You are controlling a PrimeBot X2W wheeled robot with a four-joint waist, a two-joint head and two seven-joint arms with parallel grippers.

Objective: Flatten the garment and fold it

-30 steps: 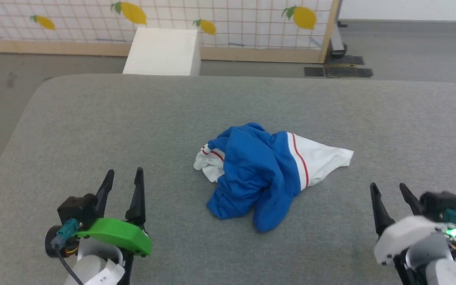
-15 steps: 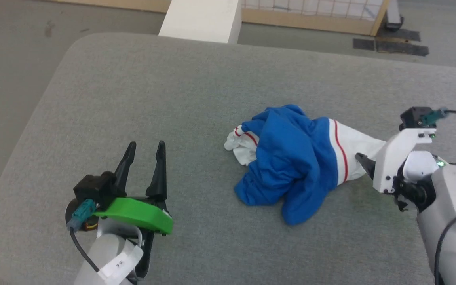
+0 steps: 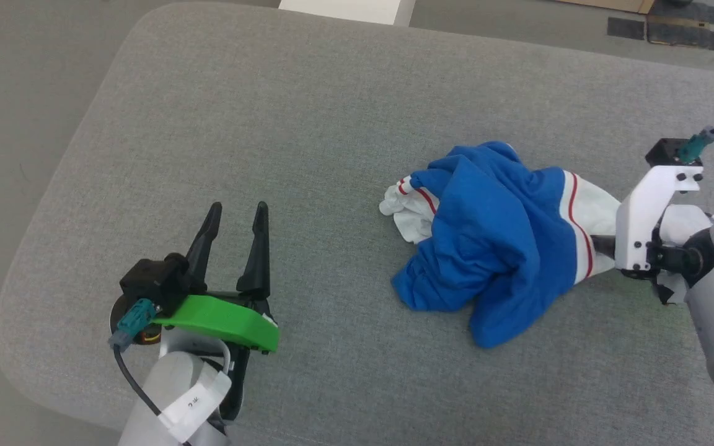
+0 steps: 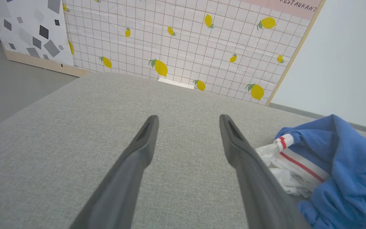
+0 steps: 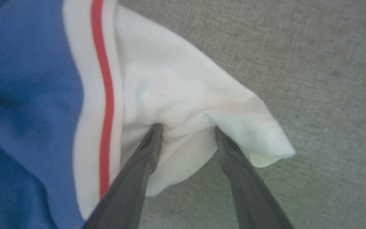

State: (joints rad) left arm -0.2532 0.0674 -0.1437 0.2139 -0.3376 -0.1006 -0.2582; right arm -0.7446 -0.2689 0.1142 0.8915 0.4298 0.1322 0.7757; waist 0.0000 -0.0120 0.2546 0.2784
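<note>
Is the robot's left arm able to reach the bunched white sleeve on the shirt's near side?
Probably yes. The left gripper is open, and only bare grey padding lies between it and the sleeve, which sits close beside it.

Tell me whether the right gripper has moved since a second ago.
Yes. Against the garment, the right gripper has moved in from clear of it onto its white sleeve, fingers now apart around a fold of cloth.
</note>
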